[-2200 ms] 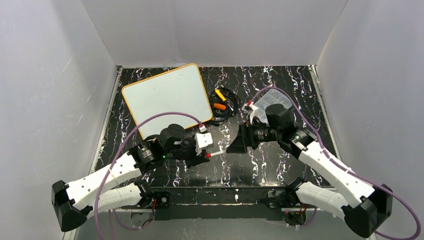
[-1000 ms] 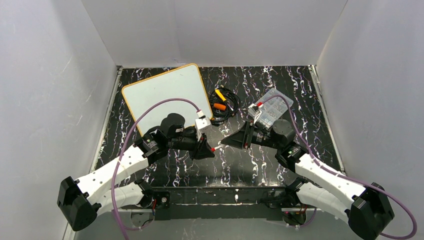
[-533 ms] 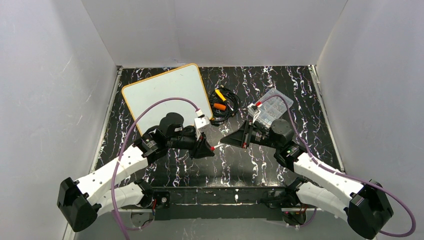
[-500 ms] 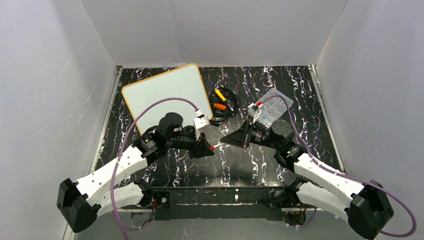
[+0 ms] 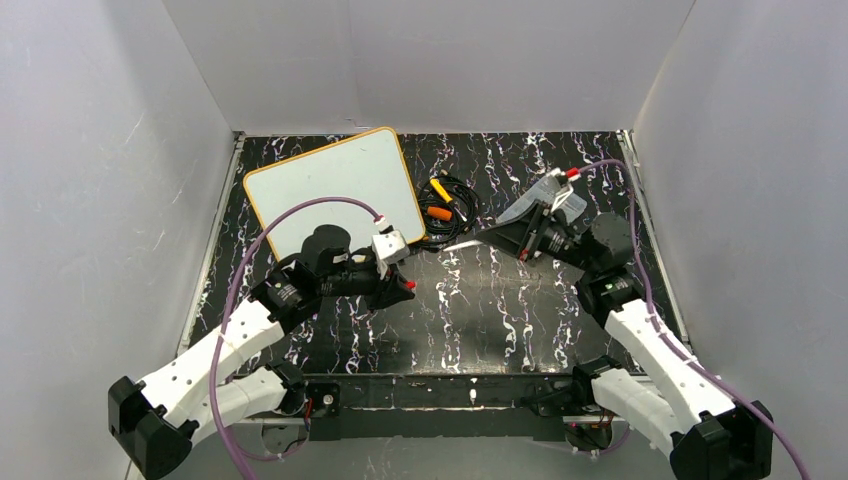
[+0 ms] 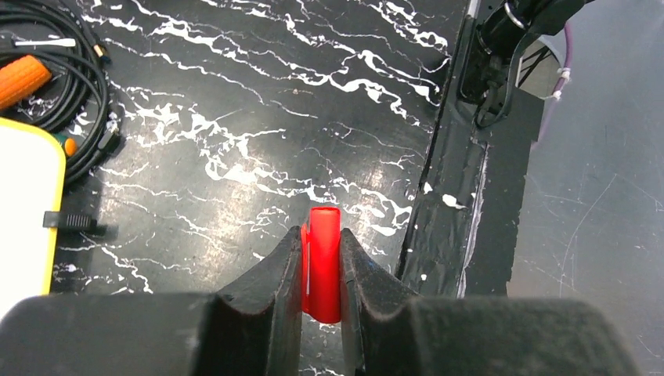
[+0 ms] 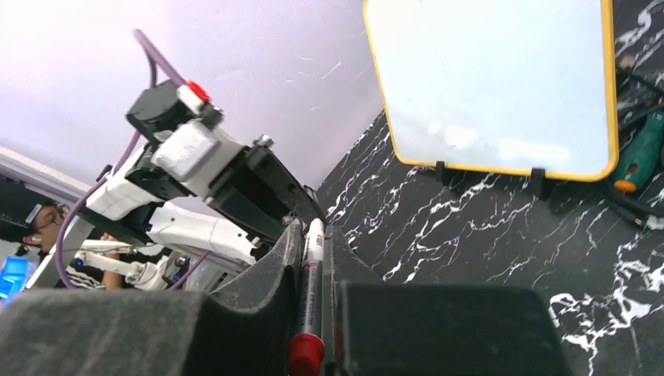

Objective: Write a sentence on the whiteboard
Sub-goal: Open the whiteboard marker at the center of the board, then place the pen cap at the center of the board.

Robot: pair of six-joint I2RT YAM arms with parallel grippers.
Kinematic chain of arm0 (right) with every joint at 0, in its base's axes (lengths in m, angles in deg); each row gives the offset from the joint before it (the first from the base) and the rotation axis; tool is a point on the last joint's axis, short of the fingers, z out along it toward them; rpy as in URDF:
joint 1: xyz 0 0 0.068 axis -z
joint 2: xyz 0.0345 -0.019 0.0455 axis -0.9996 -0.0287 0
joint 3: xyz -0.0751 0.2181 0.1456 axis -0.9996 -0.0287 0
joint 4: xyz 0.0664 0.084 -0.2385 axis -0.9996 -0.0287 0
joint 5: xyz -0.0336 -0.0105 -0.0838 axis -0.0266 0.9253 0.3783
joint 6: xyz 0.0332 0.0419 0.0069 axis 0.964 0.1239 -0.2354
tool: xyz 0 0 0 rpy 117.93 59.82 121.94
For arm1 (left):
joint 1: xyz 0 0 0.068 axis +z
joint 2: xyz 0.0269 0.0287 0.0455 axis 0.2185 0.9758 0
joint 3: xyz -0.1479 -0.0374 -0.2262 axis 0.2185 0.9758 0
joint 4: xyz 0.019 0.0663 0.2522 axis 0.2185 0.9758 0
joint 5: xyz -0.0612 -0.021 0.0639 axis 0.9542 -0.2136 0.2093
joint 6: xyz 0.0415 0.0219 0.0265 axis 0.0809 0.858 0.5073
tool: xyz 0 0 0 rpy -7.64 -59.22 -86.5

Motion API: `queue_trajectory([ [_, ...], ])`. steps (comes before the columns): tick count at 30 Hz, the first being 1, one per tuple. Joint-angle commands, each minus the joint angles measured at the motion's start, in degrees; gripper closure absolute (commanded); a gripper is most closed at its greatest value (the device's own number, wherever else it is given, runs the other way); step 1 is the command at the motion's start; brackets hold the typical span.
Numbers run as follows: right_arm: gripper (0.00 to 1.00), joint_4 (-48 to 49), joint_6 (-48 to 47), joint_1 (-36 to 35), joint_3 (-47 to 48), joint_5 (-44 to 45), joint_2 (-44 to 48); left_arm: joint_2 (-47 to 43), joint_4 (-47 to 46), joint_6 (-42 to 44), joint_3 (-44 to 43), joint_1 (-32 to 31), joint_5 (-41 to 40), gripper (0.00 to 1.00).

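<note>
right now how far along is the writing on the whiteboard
Done: the red cap is off, pinched in the left gripper. In hand: the right gripper holds the marker, not yet at the whiteboard. Left: all the writing; the whiteboard is blank.

The tabletop [image 6: 235, 117] is glossy black, marble-look with white veins, catching the light. The whiteboard [image 7: 485, 78] face: smooth, shiny white, with a rim of orange-yellow plastic. That red cap [image 6: 322, 282] is slick moulded plastic, pinched in the left gripper [image 6: 321, 239], whose fingers [image 6: 258, 298] are matt black and faintly grainy. Same matt black on the right gripper [image 7: 312, 229], clamped round the marker [image 7: 309, 290] with its smooth white plastic barrel. The walls [image 5: 450, 60] are flat, matt, pale, lightly scuffed.
</note>
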Motion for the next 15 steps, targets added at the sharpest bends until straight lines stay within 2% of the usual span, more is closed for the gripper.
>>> queue_trajectory([
  [1, 0.99, -3.2, -3.0, 4.3, 7.1, -11.0, 0.5, -0.7, 2.5, 1.3, 0.3, 1.1, -1.1, 1.0],
  [5, 0.99, -21.4, -16.0, 4.8, 13.2, -7.0, 1.6, 2.0, 2.5, -1.0, -0.5, 1.1, -1.6, 1.0],
  [8, 0.99, -27.7, -21.2, 4.8, 13.8, 1.8, 4.3, 5.2, -0.9, -10.8, -0.7, 1.0, -2.7, 1.0],
  [11, 0.99, -23.4, -19.7, 4.8, 8.3, 9.0, 8.5, 7.7, -10.2, -23.9, 3.0, 0.4, -4.0, 1.0],
  [14, 0.99, -20.0, -18.9, 4.8, 4.0, 14.9, 11.3, 9.5, -15.2, -33.7, 7.3, -1.8, -13.2, 1.0],
  [15, 0.99, -19.4, -18.9, 4.8, 3.2, 15.9, 11.8, 10.8, -15.6, -34.6, 7.7, -2.4, -15.7, 0.99],
])
